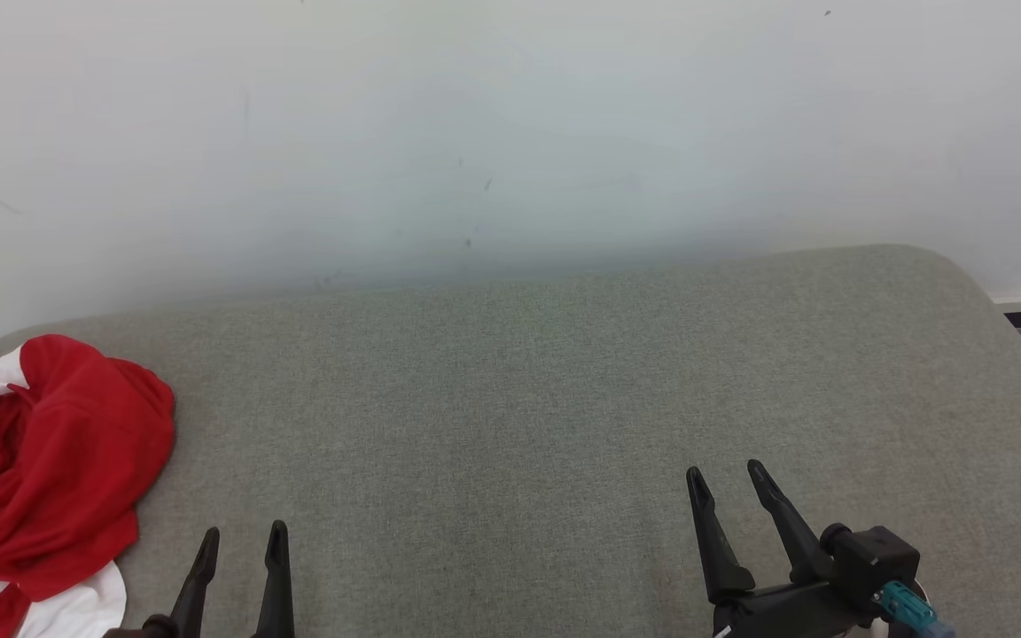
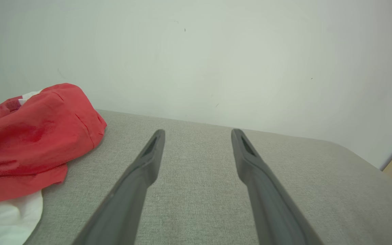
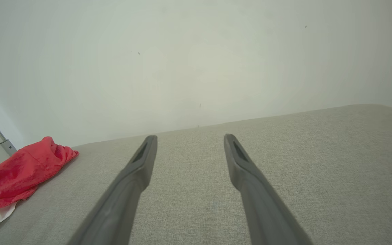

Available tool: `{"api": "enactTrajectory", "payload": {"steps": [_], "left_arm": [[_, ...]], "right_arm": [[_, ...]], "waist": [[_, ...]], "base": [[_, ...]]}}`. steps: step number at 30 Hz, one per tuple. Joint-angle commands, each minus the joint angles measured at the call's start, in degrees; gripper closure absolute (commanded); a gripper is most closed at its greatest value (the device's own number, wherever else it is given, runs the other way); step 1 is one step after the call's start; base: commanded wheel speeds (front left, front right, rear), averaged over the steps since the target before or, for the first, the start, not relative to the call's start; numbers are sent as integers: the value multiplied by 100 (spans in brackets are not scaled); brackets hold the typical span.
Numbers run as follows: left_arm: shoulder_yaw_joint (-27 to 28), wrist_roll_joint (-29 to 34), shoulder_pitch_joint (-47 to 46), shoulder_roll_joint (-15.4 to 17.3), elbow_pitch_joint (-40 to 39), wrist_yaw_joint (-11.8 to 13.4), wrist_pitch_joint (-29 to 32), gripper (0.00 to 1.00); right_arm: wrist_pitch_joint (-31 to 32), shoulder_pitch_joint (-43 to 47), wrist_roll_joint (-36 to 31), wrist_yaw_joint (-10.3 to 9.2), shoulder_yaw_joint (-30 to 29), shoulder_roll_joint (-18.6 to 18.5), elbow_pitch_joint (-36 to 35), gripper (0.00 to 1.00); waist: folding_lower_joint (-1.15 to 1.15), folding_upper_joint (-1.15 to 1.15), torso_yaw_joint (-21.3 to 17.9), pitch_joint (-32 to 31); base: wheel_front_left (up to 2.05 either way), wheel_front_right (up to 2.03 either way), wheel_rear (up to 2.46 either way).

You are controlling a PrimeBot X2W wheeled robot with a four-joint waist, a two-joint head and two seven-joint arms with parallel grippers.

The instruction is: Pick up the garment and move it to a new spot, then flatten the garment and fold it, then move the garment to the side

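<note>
Worktop (image 1: pixel 510 372): grey woven fabric with rounded far corners, set against the wall.
Garment (image 1: pixel 50 461): red with white patches, crumpled in a heap at the worktop's left edge and cut off by the picture's border.
Left end effector (image 1: pixel 243 532): at the lower left, two dark fingers pointing up and spread apart with nothing between them, just beside the garment but not touching it.
Right end effector (image 1: pixel 725 471): at the lower right, fingers parted and leaning left, holding nothing, well apart from the garment.
Teal connector (image 1: pixel 905 607): on the right wrist housing.
Wall (image 1: pixel 510 133): pale, with faint marks.
</note>
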Motion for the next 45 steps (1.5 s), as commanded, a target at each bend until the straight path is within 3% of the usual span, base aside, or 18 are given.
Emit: {"api": "enactTrajectory", "payload": {"steps": [1,25,45], "left_arm": [[23,138,86,5,-50,19,-65,0],[187,1081,281,7,-72,-22,-246,0],[199,993,243,7,76,-73,-242,0]], "right_arm": [[-61,69,-151,3,29,-4,-38,0],[-358,301,-1190,4,6,125,-34,0],[-351,307,-1186,3,-50,152,44,0]], "waist": [[0,0,-4,-4],[0,0,-19,-113],[0,0,49,-117]], "base": [[0,0,0],[0,0,0],[0,0,0]]}}
